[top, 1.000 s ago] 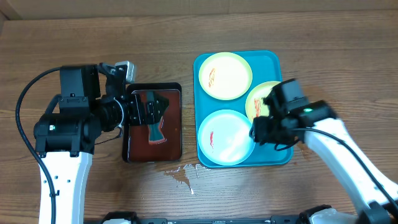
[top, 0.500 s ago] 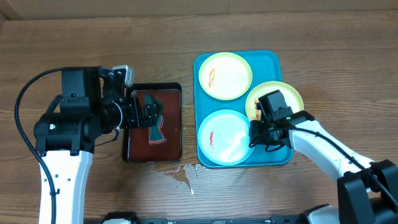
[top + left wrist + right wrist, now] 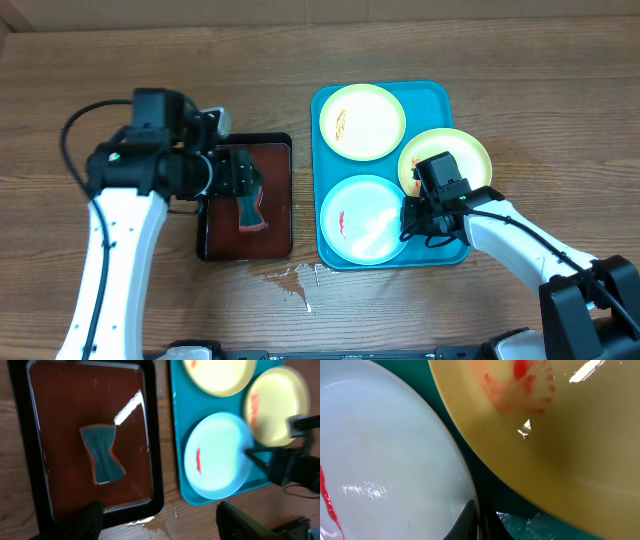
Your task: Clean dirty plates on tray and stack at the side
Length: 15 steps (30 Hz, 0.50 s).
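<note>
The turquoise tray (image 3: 440,95) holds three plates. One yellow-green plate (image 3: 362,120) lies at the back, and another (image 3: 450,152) leans over the tray's right rim. The light blue plate (image 3: 360,218) lies at the front with a red smear on it. My right gripper (image 3: 410,222) is shut on that plate's right rim. In the right wrist view its fingertips (image 3: 470,522) pinch the light blue plate (image 3: 385,460) beside the smeared yellow-green plate (image 3: 560,435). My left gripper (image 3: 240,180) hangs open above the black tray, its fingers (image 3: 245,520) wide apart with nothing between them.
A black tray (image 3: 205,245) with a dark red inside lies left of the turquoise one, with a grey-green sponge (image 3: 250,200) in it. A small puddle of water (image 3: 290,280) lies on the wooden table in front of the two trays.
My right gripper has moved down to the light blue plate's rim and shut on it. The left arm has come down lower above the black tray, its jaws a little narrower.
</note>
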Tool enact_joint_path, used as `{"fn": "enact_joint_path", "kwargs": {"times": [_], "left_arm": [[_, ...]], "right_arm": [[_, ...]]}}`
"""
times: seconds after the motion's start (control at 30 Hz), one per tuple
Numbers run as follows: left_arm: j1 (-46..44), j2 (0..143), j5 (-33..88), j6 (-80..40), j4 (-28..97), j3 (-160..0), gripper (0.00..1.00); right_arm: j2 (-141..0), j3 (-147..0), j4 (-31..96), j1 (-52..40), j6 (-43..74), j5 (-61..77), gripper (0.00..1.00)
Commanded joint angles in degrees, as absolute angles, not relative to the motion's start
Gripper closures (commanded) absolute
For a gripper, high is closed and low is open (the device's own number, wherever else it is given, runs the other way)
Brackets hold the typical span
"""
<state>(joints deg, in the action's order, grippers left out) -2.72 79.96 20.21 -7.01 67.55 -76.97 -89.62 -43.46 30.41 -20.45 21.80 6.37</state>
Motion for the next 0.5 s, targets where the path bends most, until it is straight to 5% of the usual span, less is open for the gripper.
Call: {"fn": "enact_joint_path", "kwargs": {"times": [0.0, 0.1, 0.33, 0.47], "left_arm": [[-6.6, 84.2, 11.2, -10.5, 67.8, -78.0, 0.30], [-9.5, 88.7, 2.0, -18.4, 68.4, -78.0, 0.31], [-9.3, 100.4, 1.1, -22.3, 66.7, -78.0, 0.32], [-8.5, 106.6, 2.9, -22.3, 65.1, -78.0, 0.45]], "right_arm": [[-89.7, -43.1, 29.9, -20.6, 22.7, 4.3, 0.96], [-89.7, -43.1, 29.9, -20.6, 22.7, 4.3, 0.96], [-89.7, -43.1, 30.0, -20.6, 22.8, 4.3, 0.96], [-89.7, -43.1, 30.1, -20.6, 22.7, 4.3, 0.96]]}}
